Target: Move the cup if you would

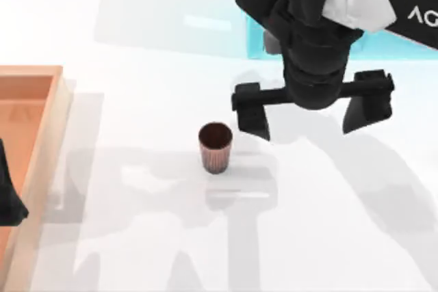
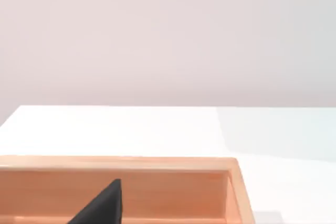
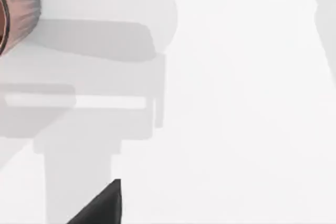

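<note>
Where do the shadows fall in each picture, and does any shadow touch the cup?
Top view: soft grey shadows of the right gripper lie on the white table, around and below the cup. Right wrist view: blocky grey shadows beside the cup. Left wrist view: the wooden tray, evenly lit.

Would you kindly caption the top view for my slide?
Open right gripper hovers just right of the upright cup on the white table; wooden tray sits at left.
</note>
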{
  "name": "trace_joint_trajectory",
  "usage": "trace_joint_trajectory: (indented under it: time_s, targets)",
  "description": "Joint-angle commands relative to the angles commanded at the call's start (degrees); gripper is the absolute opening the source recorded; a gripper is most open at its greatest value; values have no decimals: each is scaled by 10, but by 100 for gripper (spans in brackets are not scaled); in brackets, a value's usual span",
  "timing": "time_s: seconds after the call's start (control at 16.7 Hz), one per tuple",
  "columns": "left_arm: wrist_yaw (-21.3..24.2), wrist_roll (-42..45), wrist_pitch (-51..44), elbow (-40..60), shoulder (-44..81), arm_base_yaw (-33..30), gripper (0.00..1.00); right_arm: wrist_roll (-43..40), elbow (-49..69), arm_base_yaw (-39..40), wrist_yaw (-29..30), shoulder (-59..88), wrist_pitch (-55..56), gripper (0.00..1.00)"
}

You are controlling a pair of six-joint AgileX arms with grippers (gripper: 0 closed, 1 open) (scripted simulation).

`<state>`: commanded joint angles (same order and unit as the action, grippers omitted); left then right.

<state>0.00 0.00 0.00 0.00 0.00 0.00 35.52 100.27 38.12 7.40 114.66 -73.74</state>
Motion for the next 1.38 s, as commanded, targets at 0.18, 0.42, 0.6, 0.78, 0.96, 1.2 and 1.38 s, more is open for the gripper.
trace_joint_trajectory:
  time_s: [0.18, 0.42, 0.6, 0.78, 0.96, 1.2, 1.38]
  targets:
    - [0, 0, 0, 0, 0, 0, 100, 50, 171, 40, 5, 123, -70, 100]
    - [0, 0, 0, 0, 0, 0, 100, 103, 352, 79, 11, 226, -117, 100]
    - [0, 0, 0, 0, 0, 0, 100, 127, 427, 96, 14, 259, -127, 100]
    - [0, 0, 0, 0, 0, 0, 100, 135, 450, 101, 16, 266, -128, 100]
    - [0, 0, 0, 0, 0, 0, 100, 135, 450, 101, 16, 266, -128, 100]
    - [0, 0, 0, 0, 0, 0, 100, 131, 425, 97, 15, 265, -105, 100]
    - [0, 0, 0, 0, 0, 0, 100, 126, 358, 92, 15, 265, -36, 100]
